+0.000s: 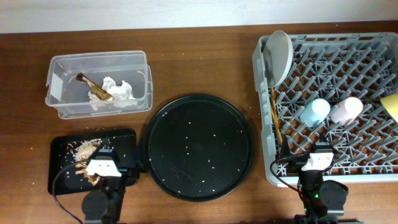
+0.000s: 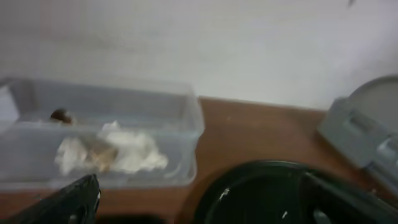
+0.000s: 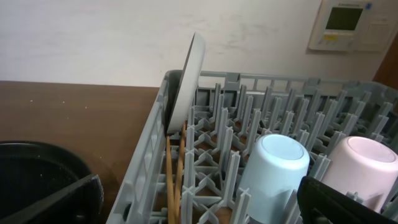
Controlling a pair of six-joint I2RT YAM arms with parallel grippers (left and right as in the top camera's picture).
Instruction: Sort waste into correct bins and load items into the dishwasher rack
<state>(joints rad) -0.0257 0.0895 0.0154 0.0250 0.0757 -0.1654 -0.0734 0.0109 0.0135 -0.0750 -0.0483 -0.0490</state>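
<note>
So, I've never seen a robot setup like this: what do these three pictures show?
This is a two-armed robot at a table. One picture looks down from above; the other two come from a camera on each wrist. The left gripper and right gripper are both open, holding nothing. The clear tub holds tissue and a brown stick. The small black tray holds food scraps. The round tray carries only white specks. The rack holds a grey bowl on edge, chopsticks, a blue cup, a pink cup and a yellow bowl.
</note>
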